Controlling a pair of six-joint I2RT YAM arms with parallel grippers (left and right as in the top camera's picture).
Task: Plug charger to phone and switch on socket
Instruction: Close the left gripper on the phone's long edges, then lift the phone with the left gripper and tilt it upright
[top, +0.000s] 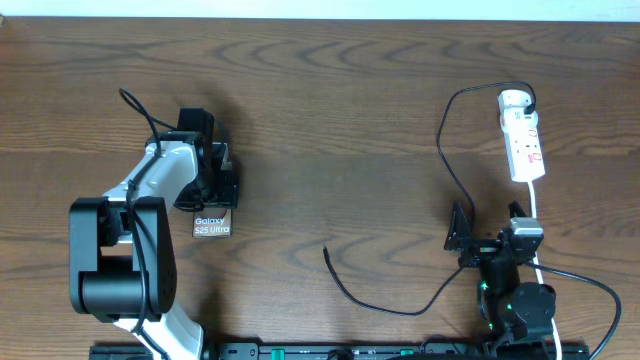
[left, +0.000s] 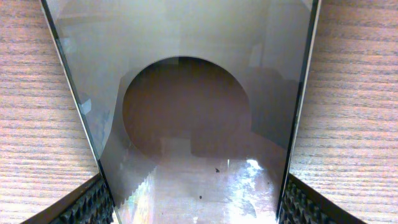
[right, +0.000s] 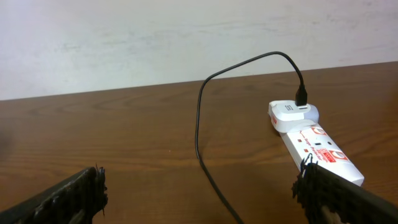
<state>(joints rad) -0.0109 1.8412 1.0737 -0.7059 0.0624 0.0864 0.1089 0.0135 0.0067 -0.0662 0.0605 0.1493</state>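
The phone (top: 212, 224) lies at the left, its "Galaxy S25 Ultra" label end showing below my left gripper (top: 213, 195). In the left wrist view the glossy phone (left: 199, 93) fills the frame, and the left gripper (left: 196, 208) has both finger pads against its long edges. The white socket strip (top: 522, 140) lies at the far right. The black charger cable (top: 445, 150) is plugged in at its far end and loops down to a loose tip (top: 326, 250). My right gripper (top: 487, 222) is open and empty, short of the socket (right: 317, 140).
The strip's white cord (top: 590, 285) runs down past the right arm to the table's front edge. A pale wall stands behind the table's far edge in the right wrist view (right: 155, 37).
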